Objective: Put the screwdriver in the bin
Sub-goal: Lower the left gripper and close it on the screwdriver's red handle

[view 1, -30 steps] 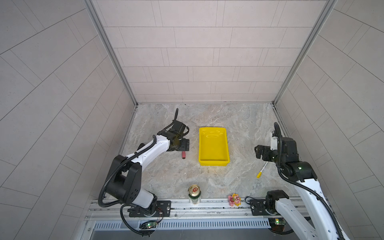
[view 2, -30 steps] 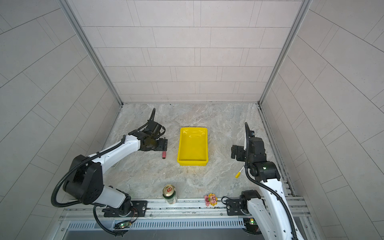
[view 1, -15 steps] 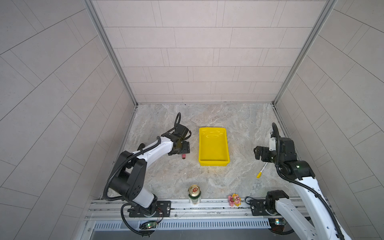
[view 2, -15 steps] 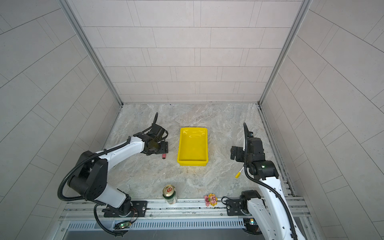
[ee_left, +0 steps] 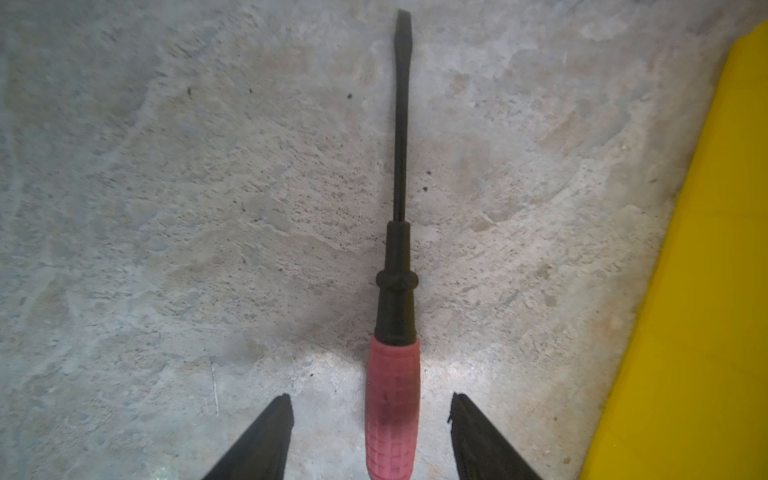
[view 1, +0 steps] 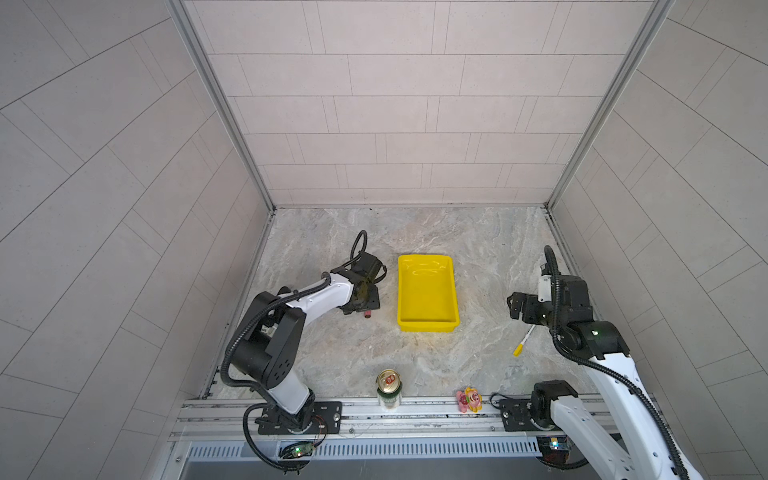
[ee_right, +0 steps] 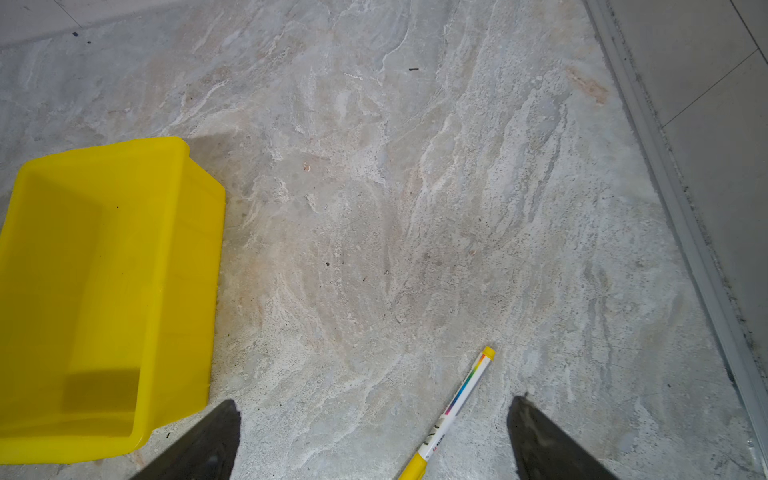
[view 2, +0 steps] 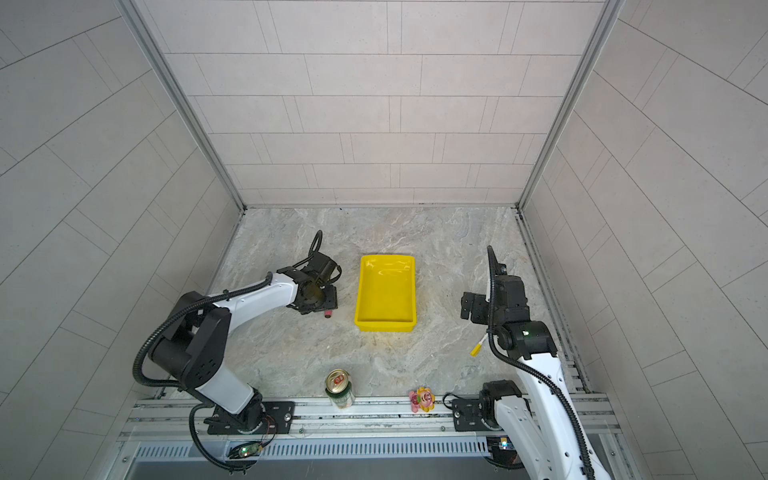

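Marbled grey tabletop [view 1: 478, 249] inside a tiled enclosure [view 1: 374, 104]: your left gripper [ee_left: 370, 399] hangs low over the screwdriver [ee_left: 398, 266], which lies flat on the stone just left of the bin [view 1: 426, 291], beside its near-left corner and not touching it. Seen from the left wrist camera, the tool's long axis runs straight out between the jaws, with the red handle at the gripper end and the black shaft pointing toward the far wall, roughly parallel to the bin's long left side. In both top views only the red butt shows, poking out on the near side of the gripper. The jaws stand partly apart, one on each side of the handle, with bare stone visible in both gaps, so nothing is gripped yet. Your left arm is by far the nearer one, and the empty bin sits a short carry to the right. Your right gripper [ee_right: 374, 403] hovers well apart, to the right of the bin, its jaws wide and empty, near a white pen [ee_right: 457, 407] with a yellow end
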You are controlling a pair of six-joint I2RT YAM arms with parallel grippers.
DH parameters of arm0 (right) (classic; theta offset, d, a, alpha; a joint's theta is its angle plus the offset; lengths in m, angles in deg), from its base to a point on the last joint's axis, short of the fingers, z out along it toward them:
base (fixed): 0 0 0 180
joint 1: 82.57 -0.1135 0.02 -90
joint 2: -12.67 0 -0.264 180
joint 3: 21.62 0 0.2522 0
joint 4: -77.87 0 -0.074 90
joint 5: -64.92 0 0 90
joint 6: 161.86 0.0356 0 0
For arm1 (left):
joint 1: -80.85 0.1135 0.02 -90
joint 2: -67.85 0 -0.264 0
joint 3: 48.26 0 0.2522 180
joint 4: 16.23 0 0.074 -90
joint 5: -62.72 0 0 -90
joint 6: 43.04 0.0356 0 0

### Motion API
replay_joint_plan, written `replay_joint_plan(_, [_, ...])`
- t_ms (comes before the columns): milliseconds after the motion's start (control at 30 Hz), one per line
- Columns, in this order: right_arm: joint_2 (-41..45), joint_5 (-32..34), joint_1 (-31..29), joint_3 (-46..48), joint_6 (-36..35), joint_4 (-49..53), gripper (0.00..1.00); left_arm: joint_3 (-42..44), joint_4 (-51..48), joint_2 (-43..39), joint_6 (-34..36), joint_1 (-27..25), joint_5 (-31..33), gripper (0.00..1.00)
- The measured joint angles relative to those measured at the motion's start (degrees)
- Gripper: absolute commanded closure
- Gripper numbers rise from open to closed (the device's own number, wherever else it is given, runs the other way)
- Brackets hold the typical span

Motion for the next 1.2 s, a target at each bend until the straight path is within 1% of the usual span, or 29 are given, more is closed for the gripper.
replay_joint_plan(67, [0.0,0.0,0.0,0.0,0.0,0.0,0.01,0.2,0.2,0.6,0.0,0.0,-0.1,0.40])
replay_joint_plan(367, [0.0,-0.2,0.0,0.0,0.0,0.0,0.01,0.8,1.1,1.3,0.5,0.0,0.0,0.44])
replay_joint_plan(567, [0.1,-0.2,0.0,0.0,0.2,0.0,0.01,0.8,1.4,2.7,1.7,0.0,0.0,0.55])
replay_joint_plan(700, [0.1,-0.2,0.0,0.0,0.2,0.0,0.01,0.3,1.5,3.5,2.2,0.0,0.0,0.57])
replay_joint_plan(933, [0.2,-0.2,0.0,0.0,0.2,0.0,0.01,-1.3,1.5,4.7,3.8,0.0,0.2,0.63])
replay_joint_plan(1200, [0.4,0.0,0.0,0.0,0.2,0.1,0.01,-1.8,1.5,5.1,5.2,0.0,0.4,0.67])
